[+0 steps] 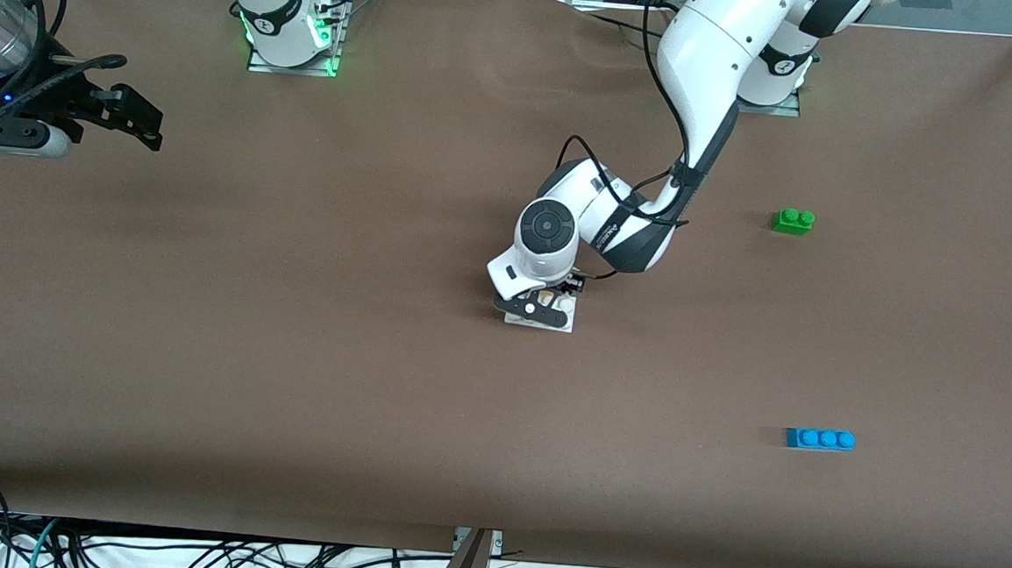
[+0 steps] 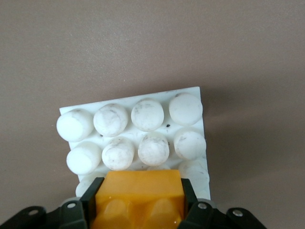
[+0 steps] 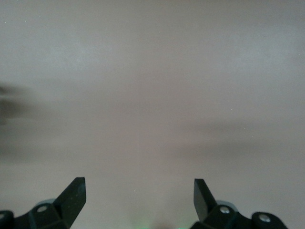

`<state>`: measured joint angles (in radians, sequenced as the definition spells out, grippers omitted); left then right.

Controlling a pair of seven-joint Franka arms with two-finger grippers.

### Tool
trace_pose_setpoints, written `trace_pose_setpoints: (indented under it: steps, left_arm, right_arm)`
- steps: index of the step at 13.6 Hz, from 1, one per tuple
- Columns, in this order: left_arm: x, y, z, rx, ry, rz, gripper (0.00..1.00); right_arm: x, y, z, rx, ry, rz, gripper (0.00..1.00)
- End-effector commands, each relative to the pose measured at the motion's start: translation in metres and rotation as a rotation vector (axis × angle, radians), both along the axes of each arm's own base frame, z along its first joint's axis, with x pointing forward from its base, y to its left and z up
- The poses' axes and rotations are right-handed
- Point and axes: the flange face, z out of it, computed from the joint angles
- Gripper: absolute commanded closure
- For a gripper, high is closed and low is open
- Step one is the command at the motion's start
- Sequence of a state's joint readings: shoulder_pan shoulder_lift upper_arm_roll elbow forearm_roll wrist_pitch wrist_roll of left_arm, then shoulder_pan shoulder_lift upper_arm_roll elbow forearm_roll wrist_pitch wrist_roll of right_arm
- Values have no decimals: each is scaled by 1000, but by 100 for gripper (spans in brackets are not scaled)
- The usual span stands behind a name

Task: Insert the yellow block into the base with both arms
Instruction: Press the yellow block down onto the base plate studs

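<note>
Because the small yellow-orange plastic brick (image 2: pixel 139 200) must seat on studs, the left gripper (image 2: pixel 138 210) pinches its sides and holds it low over the flat white studded base plate (image 1: pixel 560 323) at the front view's centre. The right gripper (image 1: pixel 134 121), fingers spread, waits over bare table in the upper left corner.

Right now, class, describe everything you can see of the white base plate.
The base is a flat, square, white plastic plate covered in round studs, scuffed with grey marks. It lies flat on the brown table, mid-table, under the left claw. That claw is shut on the yellow block, which sits over the plate's edge studs; whether it touches them cannot be told.
</note>
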<state>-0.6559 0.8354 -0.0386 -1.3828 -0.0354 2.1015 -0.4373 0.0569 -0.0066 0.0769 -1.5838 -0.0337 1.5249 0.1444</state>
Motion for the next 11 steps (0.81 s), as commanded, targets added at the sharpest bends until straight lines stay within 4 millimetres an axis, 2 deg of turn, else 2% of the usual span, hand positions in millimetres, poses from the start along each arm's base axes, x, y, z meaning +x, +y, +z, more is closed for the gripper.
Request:
trace_pose_setpoints:
  steps: [1, 11]
  left_arm:
    - [-10, -2, -13, 36, 14, -13, 91]
    - [-10, -3, -11, 28, 15, 39, 93]
  right_arm:
    - [1, 2, 6, 15, -3, 0, 0]
    - [2, 0, 5, 15, 0, -1, 0]
